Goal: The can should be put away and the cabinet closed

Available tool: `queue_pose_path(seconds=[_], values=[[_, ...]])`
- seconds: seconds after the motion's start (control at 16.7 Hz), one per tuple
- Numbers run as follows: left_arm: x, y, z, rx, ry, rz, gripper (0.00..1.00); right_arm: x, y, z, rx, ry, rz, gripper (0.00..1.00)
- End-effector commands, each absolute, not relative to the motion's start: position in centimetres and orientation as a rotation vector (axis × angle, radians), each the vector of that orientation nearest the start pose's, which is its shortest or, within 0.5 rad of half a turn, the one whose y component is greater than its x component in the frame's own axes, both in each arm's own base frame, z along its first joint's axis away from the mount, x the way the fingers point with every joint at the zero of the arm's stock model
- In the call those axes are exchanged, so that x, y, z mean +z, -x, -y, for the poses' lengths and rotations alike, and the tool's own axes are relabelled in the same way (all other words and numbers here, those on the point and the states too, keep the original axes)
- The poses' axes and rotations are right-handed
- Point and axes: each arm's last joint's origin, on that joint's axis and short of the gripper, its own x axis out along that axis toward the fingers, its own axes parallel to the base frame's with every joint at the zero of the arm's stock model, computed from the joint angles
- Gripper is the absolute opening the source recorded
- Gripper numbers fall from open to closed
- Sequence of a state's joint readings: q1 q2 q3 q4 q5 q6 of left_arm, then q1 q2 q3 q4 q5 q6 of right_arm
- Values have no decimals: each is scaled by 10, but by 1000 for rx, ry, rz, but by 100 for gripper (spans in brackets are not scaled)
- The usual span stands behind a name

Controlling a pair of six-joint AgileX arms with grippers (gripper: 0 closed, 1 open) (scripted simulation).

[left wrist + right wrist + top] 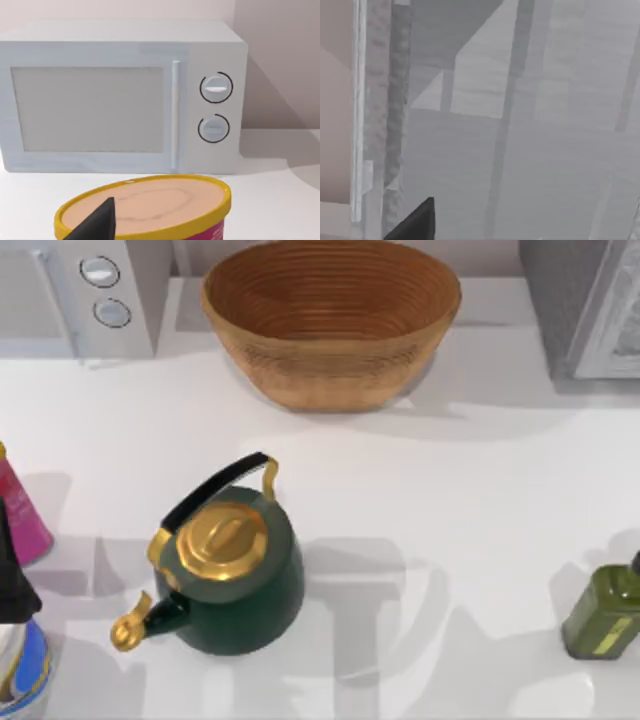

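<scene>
The right gripper (pixel 415 222) is sitting hard up against the grey cabinet (pixel 545 125), which is standing at the far right corner of the table (pixel 450 490), and its wrist camera is looking straight onto grained panels and a pale upright edge. The left gripper (pixel 95 222) is hovering just over a pink tub (pixel 150 210) with a yellow rim at the left edge, facing the microwave (pixel 120 100). Whether either gripper is spread or pressed together I cannot tell, and I cannot tell where the can is, nor whether it is already inside. Judging by this, the right arm is working on the cabinet front while the left is waiting. To do it well, the right gripper should be squaring itself to the panel, taking or pushing the front near its middle, and moving along the line the front travels so nothing is racking or jamming. It should also be keeping its elbow clear of the bottle (pixel 600 610) near the right edge. The kettle (pixel 235 580) and basket (pixel 330 325) are standing well apart from the cabinet and posing little risk.
</scene>
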State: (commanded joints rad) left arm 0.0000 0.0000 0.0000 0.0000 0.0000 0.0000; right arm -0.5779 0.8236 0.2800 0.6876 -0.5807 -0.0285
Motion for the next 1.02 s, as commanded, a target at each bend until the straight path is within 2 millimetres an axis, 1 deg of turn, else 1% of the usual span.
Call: queue_pose_path(seconds=[0.12, 0.24, 0.36, 0.48, 0.6, 0.72, 1.02], values=[[160, -106, 1, 0, 0, 0, 100, 228, -169, 115, 1, 133, 112, 100], [160, -106, 1, 0, 0, 0, 100, 217, -173, 145, -6, 136, 98, 100], [160, -106, 1, 0, 0, 0, 100, 200, -170, 170, -8, 119, 75, 100], [160, -106, 1, 0, 0, 0, 100, 183, -164, 187, -7, 83, 45, 100], [160, -106, 1, 0, 0, 0, 100, 169, -157, 198, -4, 36, 15, 100], [160, -106, 1, 0, 0, 0, 100, 161, -154, 201, 1, 3, -2, 100], [160, -106, 1, 0, 0, 0, 100, 161, -155, 201, 3, 3, -3, 100]])
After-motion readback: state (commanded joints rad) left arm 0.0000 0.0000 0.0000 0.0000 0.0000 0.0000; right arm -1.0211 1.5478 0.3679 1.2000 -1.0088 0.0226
